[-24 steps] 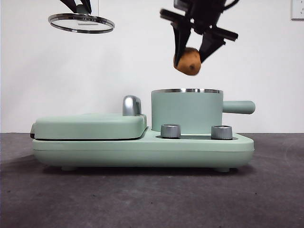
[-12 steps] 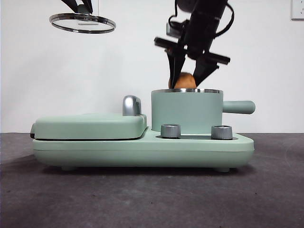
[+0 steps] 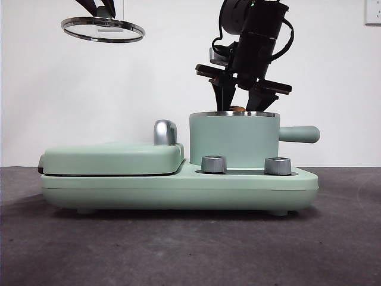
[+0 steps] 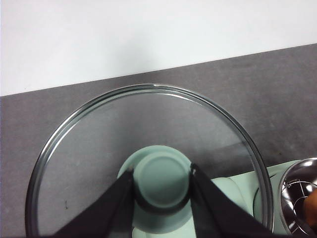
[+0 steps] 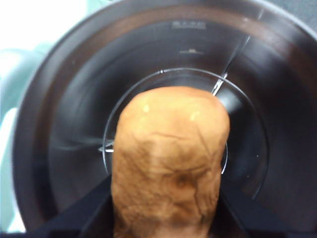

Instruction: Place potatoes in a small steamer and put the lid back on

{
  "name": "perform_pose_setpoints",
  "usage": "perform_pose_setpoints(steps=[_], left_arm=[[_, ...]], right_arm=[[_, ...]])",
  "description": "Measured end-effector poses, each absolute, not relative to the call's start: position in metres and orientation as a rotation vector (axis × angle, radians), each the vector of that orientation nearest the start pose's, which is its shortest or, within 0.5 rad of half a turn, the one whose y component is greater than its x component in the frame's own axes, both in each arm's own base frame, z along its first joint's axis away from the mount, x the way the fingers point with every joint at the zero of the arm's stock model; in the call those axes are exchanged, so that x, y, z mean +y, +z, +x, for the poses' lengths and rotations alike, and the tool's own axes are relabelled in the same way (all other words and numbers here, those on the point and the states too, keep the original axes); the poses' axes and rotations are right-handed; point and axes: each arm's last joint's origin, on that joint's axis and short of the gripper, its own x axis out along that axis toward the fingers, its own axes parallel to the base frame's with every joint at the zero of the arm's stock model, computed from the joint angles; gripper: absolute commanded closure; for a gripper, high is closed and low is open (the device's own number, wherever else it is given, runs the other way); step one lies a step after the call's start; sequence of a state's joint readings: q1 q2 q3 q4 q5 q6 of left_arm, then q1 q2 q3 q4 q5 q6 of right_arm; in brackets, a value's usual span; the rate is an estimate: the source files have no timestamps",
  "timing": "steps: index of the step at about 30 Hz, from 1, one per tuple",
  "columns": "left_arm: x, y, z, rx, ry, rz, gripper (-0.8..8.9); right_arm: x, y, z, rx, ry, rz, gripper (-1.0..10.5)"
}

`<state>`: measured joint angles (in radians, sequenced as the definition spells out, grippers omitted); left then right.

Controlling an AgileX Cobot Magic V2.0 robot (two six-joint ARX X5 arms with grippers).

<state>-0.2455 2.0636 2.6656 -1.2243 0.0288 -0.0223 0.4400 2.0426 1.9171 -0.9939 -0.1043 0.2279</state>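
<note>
At the upper left of the front view the lid (image 3: 102, 28) hangs level in the air, high above the flat griddle cover (image 3: 113, 158). The left gripper (image 3: 99, 7) grasps it from above, showing only as black tips at the frame's top edge. In the left wrist view its two black jaws are clenched on either side of the lid's mint-green knob (image 4: 162, 179), and the dark table (image 4: 277, 79) shows through the glass inside the steel rim.

Below, the mint-green appliance (image 3: 178, 185) sits on the table, the cover on its left half with a chrome handle (image 3: 165, 131) at the cover's right end. Two steel dials (image 3: 214, 164) stand on the front ledge right of centre.

Right of centre, the small steamer (image 3: 234, 140) stands upright on the appliance, its stubby handle (image 3: 299, 134) pointing to the right. The right gripper (image 3: 238, 102) comes down from the upper frame, its jaw tips at the steamer's steel rim. Between them only the top of the potato (image 3: 238, 109) peeps over the rim. In the right wrist view the potato (image 5: 170, 158) is gripped between the jaws, hanging inside the steamer's dark metal bowl (image 5: 277, 99); whether it touches the bottom cannot be told.
</note>
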Motion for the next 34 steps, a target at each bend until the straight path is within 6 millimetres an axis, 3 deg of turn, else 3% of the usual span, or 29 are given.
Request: perform_pose_setpoints(steps=[5,9,12,18,23,27,34], left_arm=[[-0.096,0.468,0.379,0.628,-0.258,0.047,7.99],[-0.096,0.467,0.379,0.636,-0.258,0.047,7.99],[-0.096,0.467,0.379,0.638,-0.258,0.048,7.99],[-0.096,0.466,0.378,0.649,-0.255,0.042,7.99],[-0.096,0.466,0.378,0.655,-0.252,0.035,7.99],[-0.096,0.466,0.378,0.656,-0.252,0.034,7.99],[-0.096,0.465,0.377,0.660,-0.252,0.032,7.99]], right_arm=[[0.186,0.277,0.391,1.181,0.353,0.000,8.4],[0.185,0.275,0.389,1.207,0.347,-0.010,6.1],[0.185,0.276,0.389,1.204,0.347,-0.010,5.1],[0.184,0.282,0.387,1.187,0.351,-0.008,5.0],[0.174,0.320,0.367,1.120,0.370,-0.001,5.0],[0.158,0.367,0.333,1.039,0.395,-0.006,5.0],[0.127,0.425,0.266,0.966,0.369,-0.021,5.0]])
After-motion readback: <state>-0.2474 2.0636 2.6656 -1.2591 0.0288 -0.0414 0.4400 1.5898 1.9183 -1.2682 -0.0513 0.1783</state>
